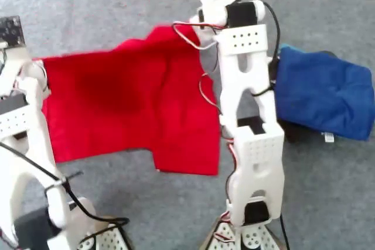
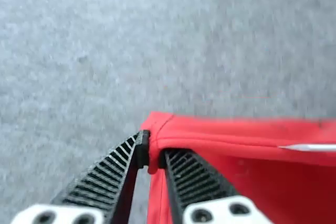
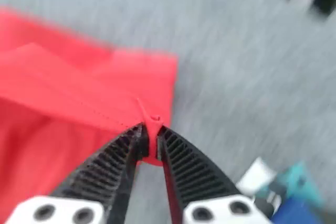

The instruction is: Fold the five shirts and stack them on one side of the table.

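We are working on a grey table (image 1: 328,191) with the red shirt (image 1: 129,103) lying spread out, left of the middle, reaching from the left arm (image 1: 26,127) across to the right arm (image 1: 249,86). Both grippers are gripping this shirt.

The left gripper (image 2: 152,153) is sitting at the shirt's left side. Its ribbed black fingers (image 2: 189,174) are closing on a hemmed corner of the red cloth, which is standing up between them, with bare table beyond it.

The right arm is stretching from the near edge to the far side of the table. There the right gripper (image 3: 149,141) is pinching a small fold of red fabric by a seam, the fingers (image 3: 113,158) pressing together on it.

A folded blue shirt (image 1: 322,95) is lying on the right side of the table, just beside the right arm and apart from the red one, with a small white tag (image 1: 329,137) showing at its near edge.
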Controlling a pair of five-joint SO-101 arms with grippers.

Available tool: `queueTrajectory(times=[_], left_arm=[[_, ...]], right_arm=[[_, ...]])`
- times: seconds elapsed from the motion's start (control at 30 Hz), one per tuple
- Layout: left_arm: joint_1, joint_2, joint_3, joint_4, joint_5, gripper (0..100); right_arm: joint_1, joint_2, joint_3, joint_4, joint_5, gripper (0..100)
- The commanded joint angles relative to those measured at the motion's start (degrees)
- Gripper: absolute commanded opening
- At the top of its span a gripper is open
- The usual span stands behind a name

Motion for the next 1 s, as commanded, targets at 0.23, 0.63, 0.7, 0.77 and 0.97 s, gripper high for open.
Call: queueTrajectory(times=[0.23, 0.63, 0.7, 0.77, 0.97], left_arm=[[-0.84, -12.13, 19.12, 3.69, -8.97, 3], [-1.80, -28.57, 35.65, 10.29, -9.23, 3], [-1.80, -31.65, 37.32, 10.29, -9.32, 3], [-1.80, -34.11, 38.81, 10.46, -11.43, 3], [-4.09, -37.45, 39.69, 14.51, -16.44, 3]], right_arm=[[-0.79, -13.05, 22.37, 5.98, 0.70, 1.5], [-2.20, -45.32, 76.44, -15.12, 0.62, 1.5], [-2.37, -49.80, 83.74, -17.93, 0.62, 1.5], [-2.37, -53.85, 89.80, -20.84, 0.62, 1.5], [-2.37, -60.88, 101.49, -24.97, 0.62, 1.5]])
